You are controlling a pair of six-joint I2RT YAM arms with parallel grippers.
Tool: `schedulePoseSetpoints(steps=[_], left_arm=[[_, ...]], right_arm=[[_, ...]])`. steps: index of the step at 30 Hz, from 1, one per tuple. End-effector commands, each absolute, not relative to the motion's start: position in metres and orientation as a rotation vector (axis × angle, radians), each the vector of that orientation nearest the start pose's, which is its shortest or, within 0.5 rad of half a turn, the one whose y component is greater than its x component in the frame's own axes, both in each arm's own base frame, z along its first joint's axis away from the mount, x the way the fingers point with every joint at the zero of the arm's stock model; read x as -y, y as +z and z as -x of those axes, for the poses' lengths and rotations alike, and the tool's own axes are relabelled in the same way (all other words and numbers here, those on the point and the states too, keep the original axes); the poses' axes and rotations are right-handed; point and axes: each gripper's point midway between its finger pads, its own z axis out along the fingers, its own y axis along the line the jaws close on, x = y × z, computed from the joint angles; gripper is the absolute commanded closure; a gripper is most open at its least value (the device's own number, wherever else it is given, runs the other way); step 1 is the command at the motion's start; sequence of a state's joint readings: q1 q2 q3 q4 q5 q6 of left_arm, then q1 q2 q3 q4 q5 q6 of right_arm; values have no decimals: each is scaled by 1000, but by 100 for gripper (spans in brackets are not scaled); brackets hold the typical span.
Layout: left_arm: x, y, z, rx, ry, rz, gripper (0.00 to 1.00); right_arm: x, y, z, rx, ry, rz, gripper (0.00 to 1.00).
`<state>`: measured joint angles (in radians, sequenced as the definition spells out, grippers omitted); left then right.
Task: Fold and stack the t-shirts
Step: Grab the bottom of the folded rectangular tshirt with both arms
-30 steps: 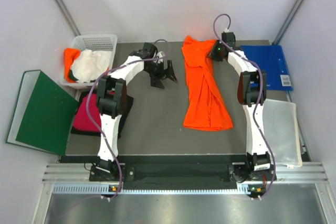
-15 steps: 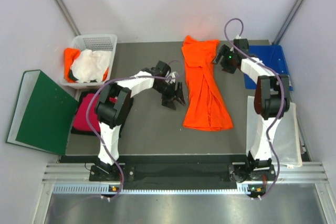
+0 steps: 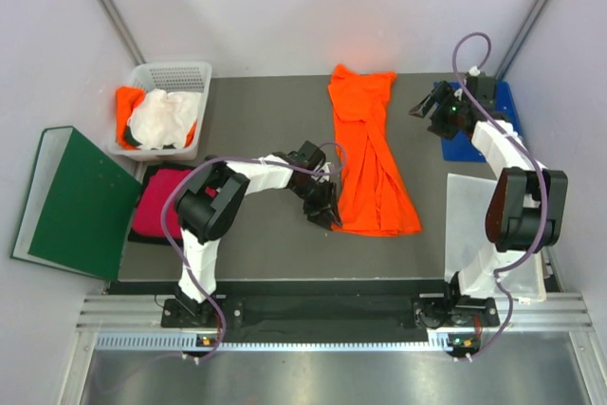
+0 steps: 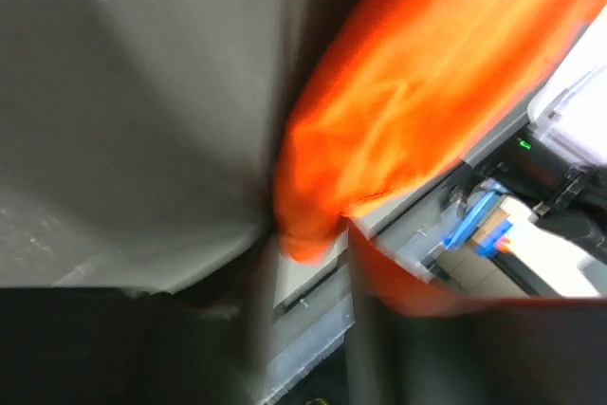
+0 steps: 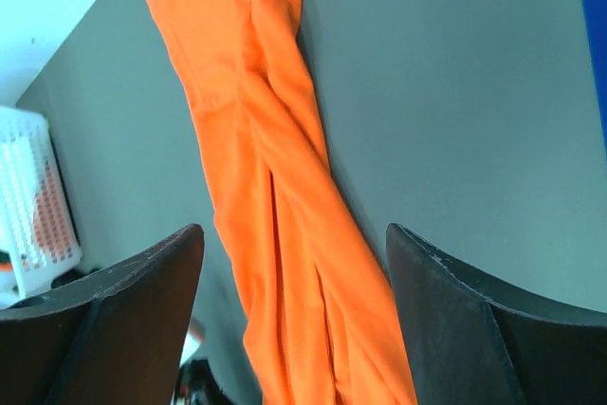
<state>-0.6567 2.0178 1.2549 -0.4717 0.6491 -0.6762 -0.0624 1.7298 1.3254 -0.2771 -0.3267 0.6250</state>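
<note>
A bright orange t-shirt (image 3: 370, 158) lies as a long, bunched strip on the grey table, collar end at the back. My left gripper (image 3: 325, 213) is low at its near left corner. In the blurred left wrist view that corner (image 4: 308, 234) sits between my left gripper's (image 4: 308, 258) fingertips, with a gap still showing between the jaws. My right gripper (image 3: 429, 106) hangs open and empty at the back right, apart from the shirt. The right wrist view shows the shirt (image 5: 275, 206) far below my right gripper (image 5: 294, 231). A magenta-pink t-shirt (image 3: 156, 211) lies folded at the left.
A white basket (image 3: 171, 71) at the back left holds a white shirt (image 3: 166, 116) and an orange one (image 3: 126, 101). A dark green binder (image 3: 81, 201) lies left of the table. A blue folder (image 3: 507, 111) and a clear plastic tray (image 3: 517, 234) lie at the right.
My left gripper came forward from the table's back middle to the orange shirt's near left corner, its jaws narrowing. My right gripper opened off the shirt's top edge and swung right.
</note>
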Motion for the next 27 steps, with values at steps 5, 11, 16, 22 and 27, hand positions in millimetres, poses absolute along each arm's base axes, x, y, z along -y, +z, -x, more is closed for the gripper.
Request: schedulePoseSetpoints(steps=[5, 11, 16, 22, 27], left_arm=[[324, 8, -249, -3044, -866, -19, 100], [319, 60, -238, -2977, -843, -17, 100], [311, 53, -193, -3159, -769, -98, 100], [287, 16, -156, -3361, -609, -61, 100], [283, 20, -157, -3352, -553, -90, 49]], right_arm=[[-64, 172, -426, -2253, 755, -508, 23], [-67, 145, -387, -2372, 752, -488, 24], [-73, 123, -364, -2461, 780, -476, 23], [-76, 100, -351, -2527, 803, -485, 24], [-78, 98, -348, -2525, 815, -475, 23]])
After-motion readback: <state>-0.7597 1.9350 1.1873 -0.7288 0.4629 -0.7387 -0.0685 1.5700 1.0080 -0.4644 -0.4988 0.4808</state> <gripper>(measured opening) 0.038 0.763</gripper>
